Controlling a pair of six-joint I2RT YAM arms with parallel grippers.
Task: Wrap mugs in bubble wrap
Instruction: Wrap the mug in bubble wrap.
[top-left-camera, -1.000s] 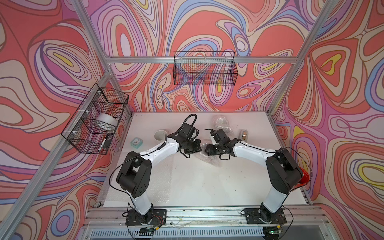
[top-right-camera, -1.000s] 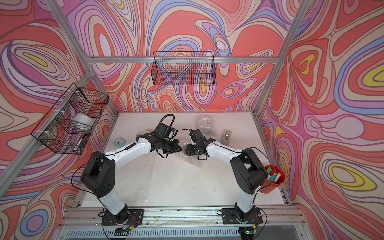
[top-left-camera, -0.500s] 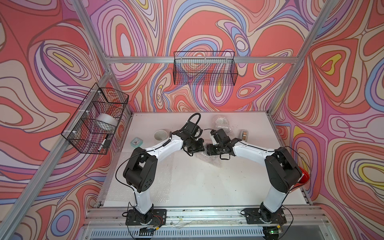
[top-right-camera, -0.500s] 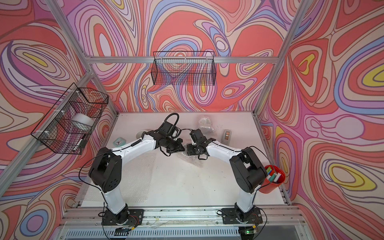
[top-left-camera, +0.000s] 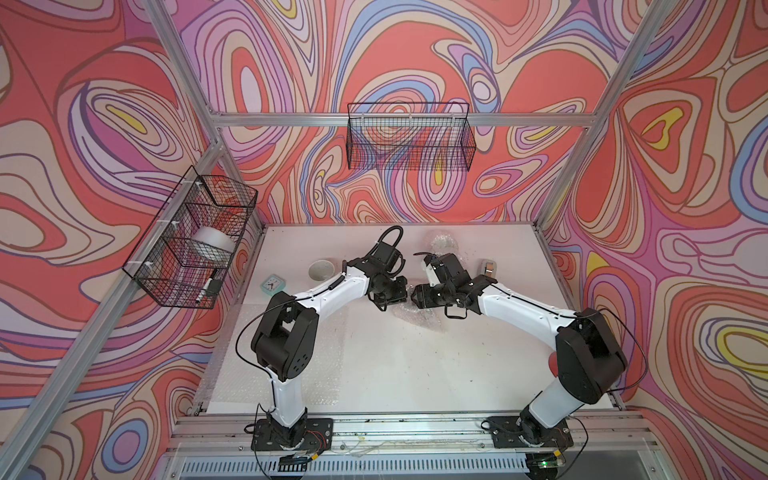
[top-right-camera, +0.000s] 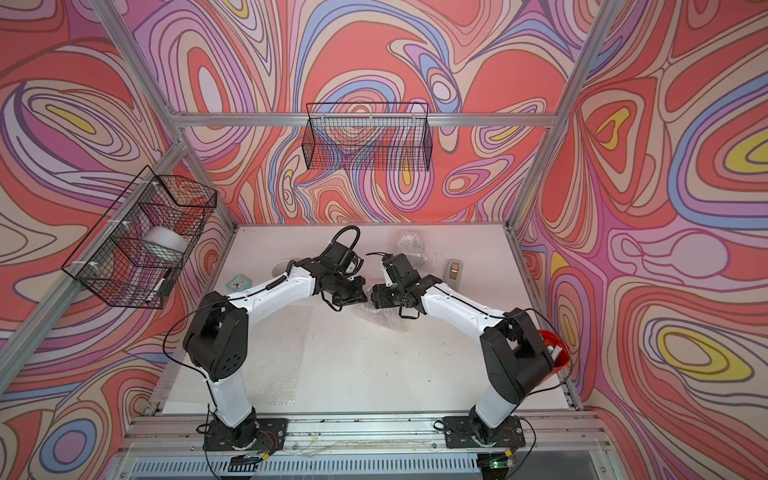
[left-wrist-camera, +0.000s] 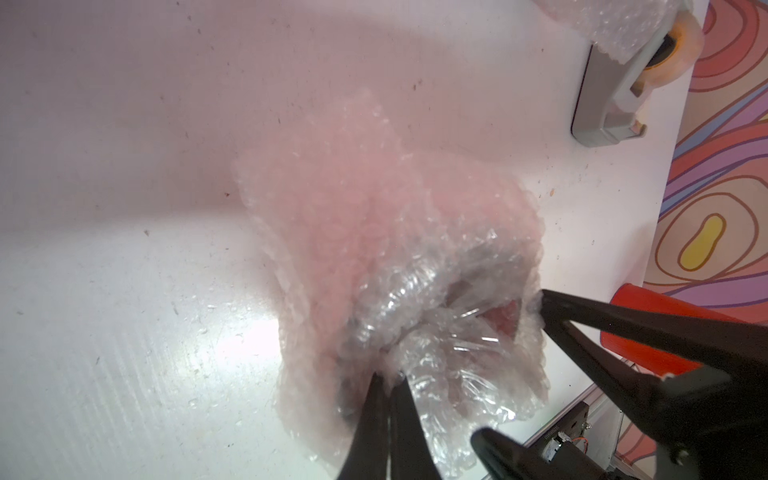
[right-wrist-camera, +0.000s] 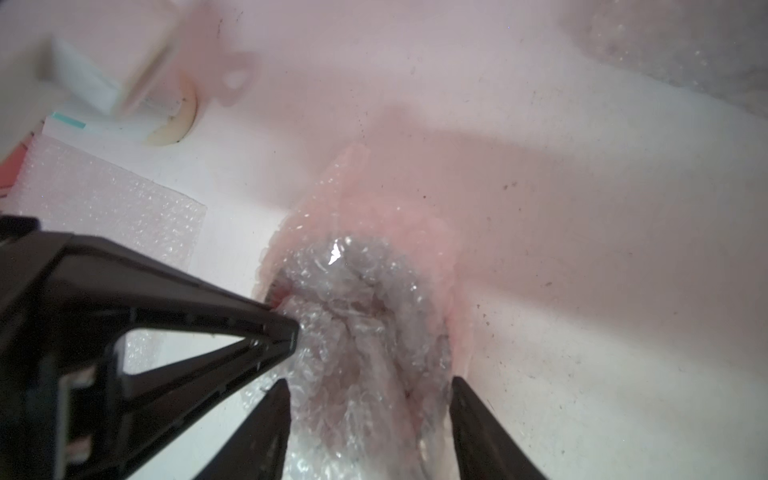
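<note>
Evidently, the left gripper (left-wrist-camera: 387, 380) is clenched on a gathered fold of bubble wrap (top-left-camera: 415, 313) at frame centre in a top view. It is presumably tucking the fold into the swathed mug (right-wrist-camera: 365, 266). Opposite, the right gripper (right-wrist-camera: 368, 386) straddles the mug, jaws parted, probably to steady it; whether it grips cannot be told.

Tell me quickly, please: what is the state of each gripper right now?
Left gripper: closed, pinching the bubble wrap.
Right gripper: open, jaws on either side of the same bubble wrap.
</note>
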